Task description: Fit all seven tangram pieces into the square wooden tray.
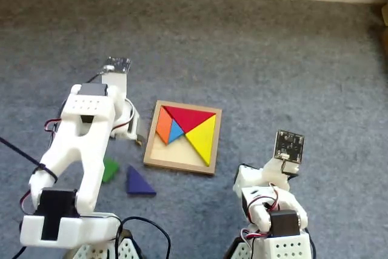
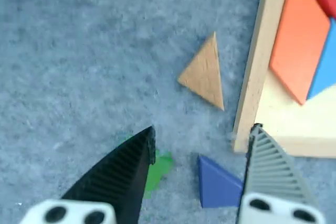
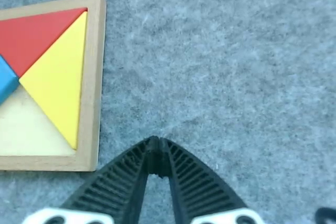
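Note:
The square wooden tray (image 1: 182, 163) lies mid-table and holds a red triangle (image 1: 188, 117), a yellow triangle (image 1: 204, 137), an orange piece (image 1: 164, 127) and a small blue piece (image 1: 176, 132). On the carpet beside its left edge lie a natural wood triangle (image 2: 206, 74), a dark blue triangle (image 1: 139, 182) and a green piece (image 1: 110, 170). My left gripper (image 2: 202, 135) hangs open above the carpet between the wood triangle and the blue triangle (image 2: 216, 184), holding nothing. My right gripper (image 3: 156, 145) is shut and empty, just off the tray's right front corner (image 3: 92, 82).
Grey carpet covers the table. The left arm's white body (image 1: 79, 150) stands over the area left of the tray and partly hides the green piece. Open carpet stretches behind and to the right of the tray.

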Motion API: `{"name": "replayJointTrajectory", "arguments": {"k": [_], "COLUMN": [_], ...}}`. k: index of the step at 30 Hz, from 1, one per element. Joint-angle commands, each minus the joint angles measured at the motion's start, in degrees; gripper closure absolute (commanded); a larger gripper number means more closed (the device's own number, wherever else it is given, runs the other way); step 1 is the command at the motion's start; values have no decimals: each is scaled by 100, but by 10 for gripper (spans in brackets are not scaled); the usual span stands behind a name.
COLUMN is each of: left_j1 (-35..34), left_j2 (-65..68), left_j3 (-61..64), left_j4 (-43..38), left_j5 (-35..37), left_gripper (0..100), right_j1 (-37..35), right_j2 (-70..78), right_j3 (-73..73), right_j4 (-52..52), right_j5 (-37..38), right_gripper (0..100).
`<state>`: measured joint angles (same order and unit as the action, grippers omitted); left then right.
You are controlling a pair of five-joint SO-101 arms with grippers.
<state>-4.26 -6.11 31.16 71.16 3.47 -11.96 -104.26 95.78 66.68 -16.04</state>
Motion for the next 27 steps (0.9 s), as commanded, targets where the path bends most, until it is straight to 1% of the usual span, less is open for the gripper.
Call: {"name": "replayJointTrajectory", "arguments": {"k": [1, 5, 11, 14, 17, 19, 25, 27], "left_j1": [-136, -488, -1130, -1393, -1710, -1868, -1886, -1886], "left_j2": [-488, -1095, -2053, -2185, -2185, -2185, -2176, -2176], "left_j3": [-92, 347, 1024, 1332, 1587, 1771, 2589, 2844], "left_j4": [580, 598, 598, 554, 202, -149, -1046, -1354], "left_j5": [-387, -941, -2145, -2611, -3051, -3191, -3666, -3727], "left_gripper": [730, 726, 723, 678, 660, 660, 661, 681], "right_j1": [57, 57, 57, 57, 57, 57, 57, 57], "right_j2": [-75, -75, -75, -75, -75, -75, -75, -75], "right_j3": [901, 901, 901, 901, 901, 901, 901, 901], "right_j4": [-189, -189, -189, -189, -189, -189, -189, -189], "right_j5": [35, 35, 35, 35, 35, 35, 35, 35], "right_gripper": [991, 991, 991, 991, 991, 991, 991, 991]}}
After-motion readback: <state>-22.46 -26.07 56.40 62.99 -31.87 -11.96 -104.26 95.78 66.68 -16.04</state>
